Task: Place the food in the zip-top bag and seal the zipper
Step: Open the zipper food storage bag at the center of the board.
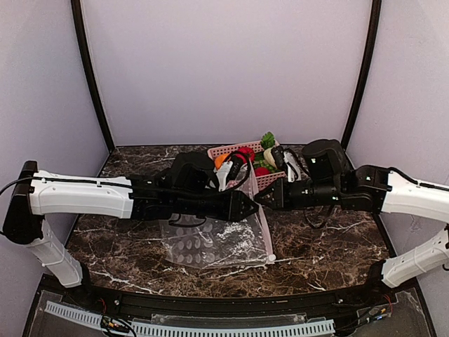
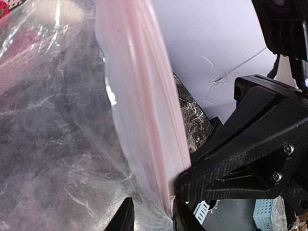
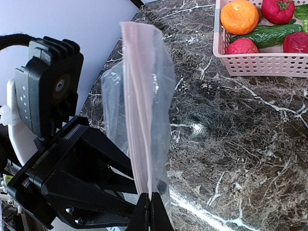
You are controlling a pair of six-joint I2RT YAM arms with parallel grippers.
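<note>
The clear dotted zip-top bag (image 1: 207, 242) lies on the marble table, and its top corner is lifted between my two grippers. Its pink zipper strip (image 1: 266, 232) runs down the right edge to a small white slider (image 1: 271, 258). My right gripper (image 3: 153, 211) is shut on the pink strip (image 3: 139, 120). My left gripper (image 2: 153, 219) faces it with its fingers apart; the bag film (image 2: 57, 120) and strip (image 2: 144, 96) sit between them. The grippers meet tip to tip at the table's middle (image 1: 247, 204) (image 1: 264, 199). The food, an orange (image 3: 239, 16), tomatoes (image 3: 278, 9) and green pieces (image 3: 269, 34), sits in the basket.
The pink slotted basket (image 1: 270, 181) stands at the back behind both grippers and also shows in the right wrist view (image 3: 260, 65). Pale walls enclose the table on three sides. The bag covers the middle front of the table.
</note>
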